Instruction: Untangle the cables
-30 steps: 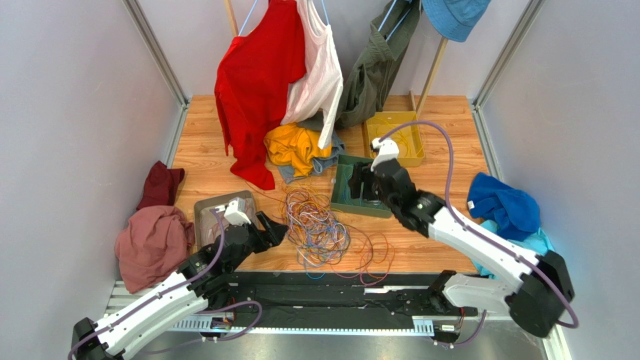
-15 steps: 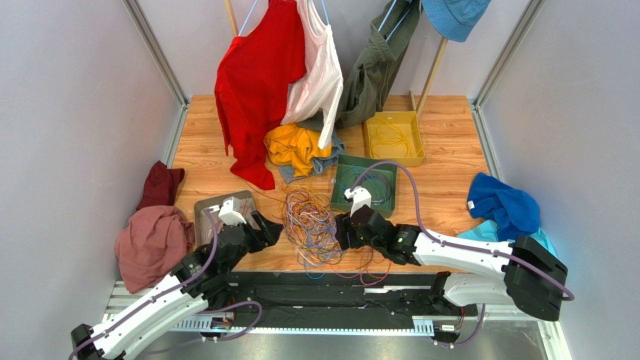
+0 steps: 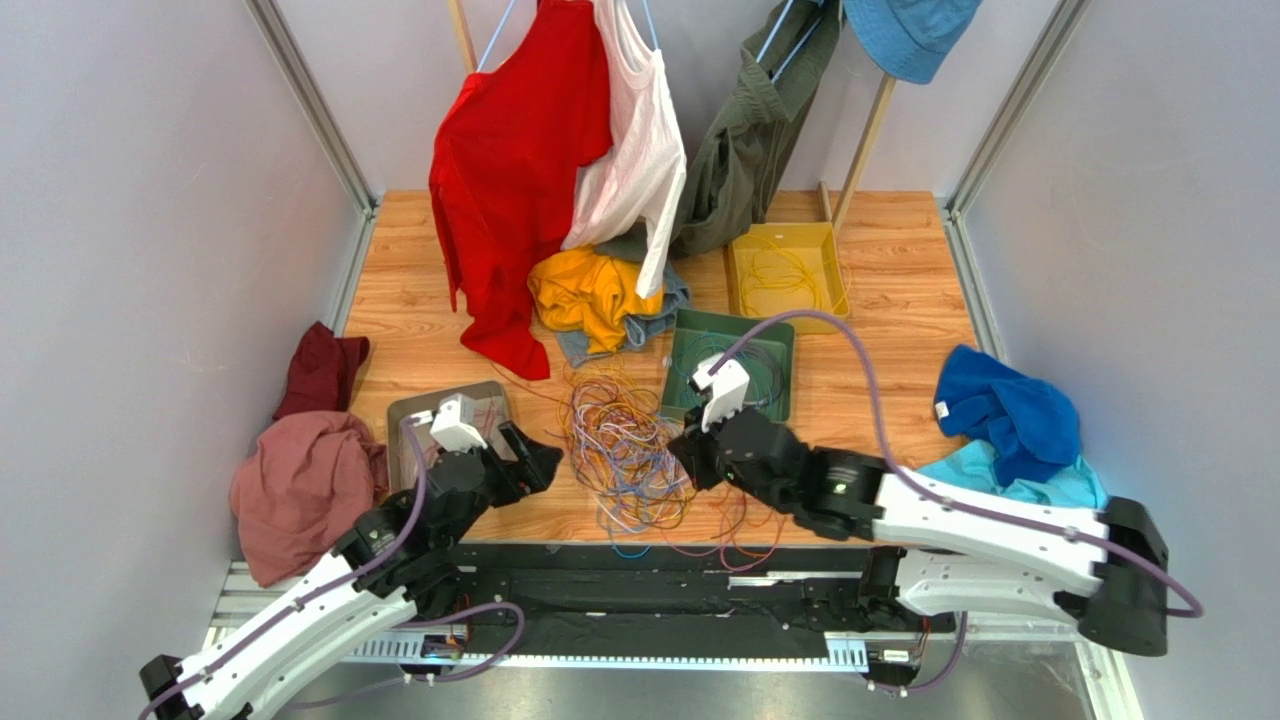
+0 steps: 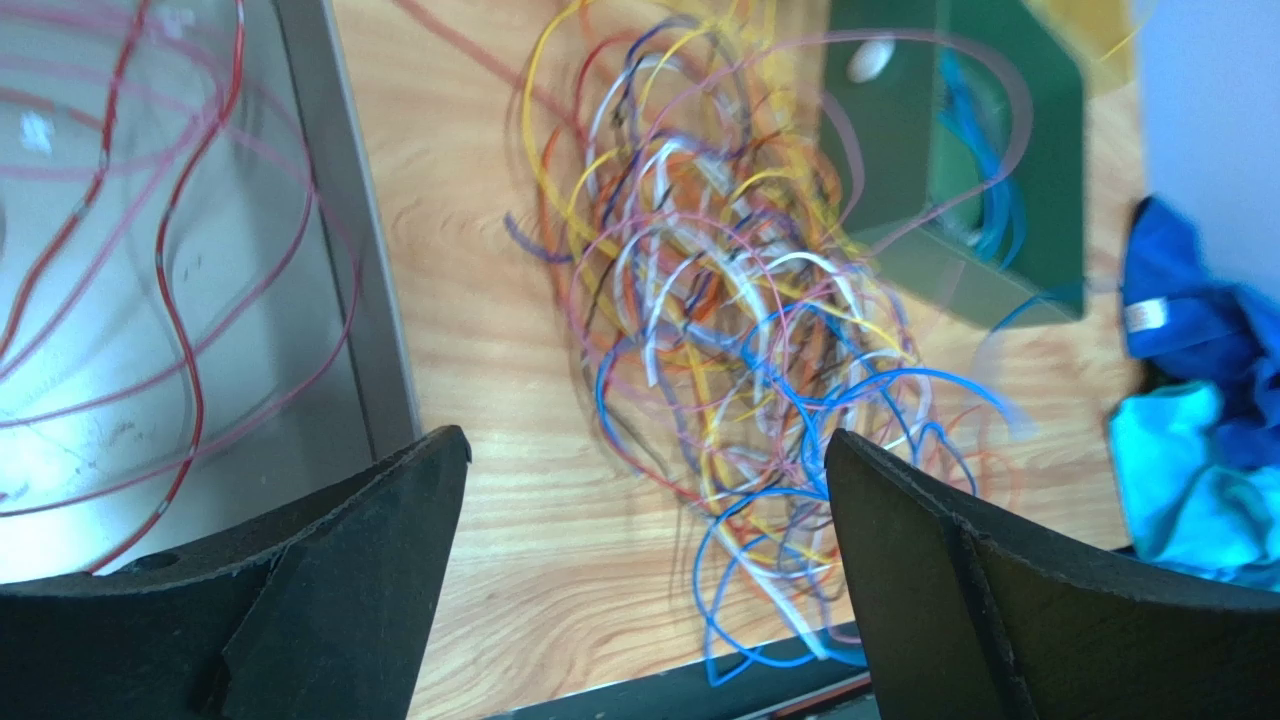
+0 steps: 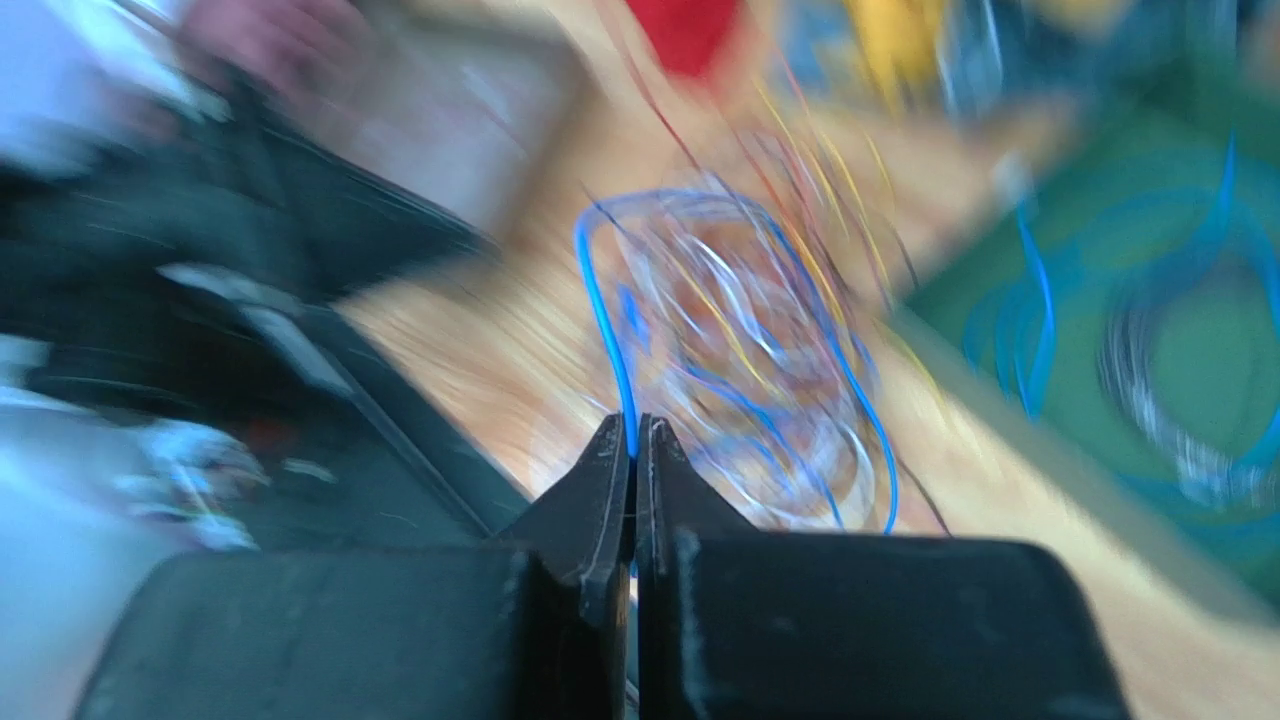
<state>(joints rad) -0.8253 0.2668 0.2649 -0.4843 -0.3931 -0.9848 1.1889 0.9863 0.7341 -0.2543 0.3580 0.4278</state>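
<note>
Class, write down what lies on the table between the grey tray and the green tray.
The tangled cables lie between the grey tray and the green tray. This shows most clearly in the left wrist view.

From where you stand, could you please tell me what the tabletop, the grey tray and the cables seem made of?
The tabletop: wood or wood-look laminate, matt; plank seams and grain show.
The grey tray: probably metal, dull sheen; soft glare and scuffs inside.
The cables: thin wire in smooth coloured plastic sheathing, likely; they hold springy loops.
</note>
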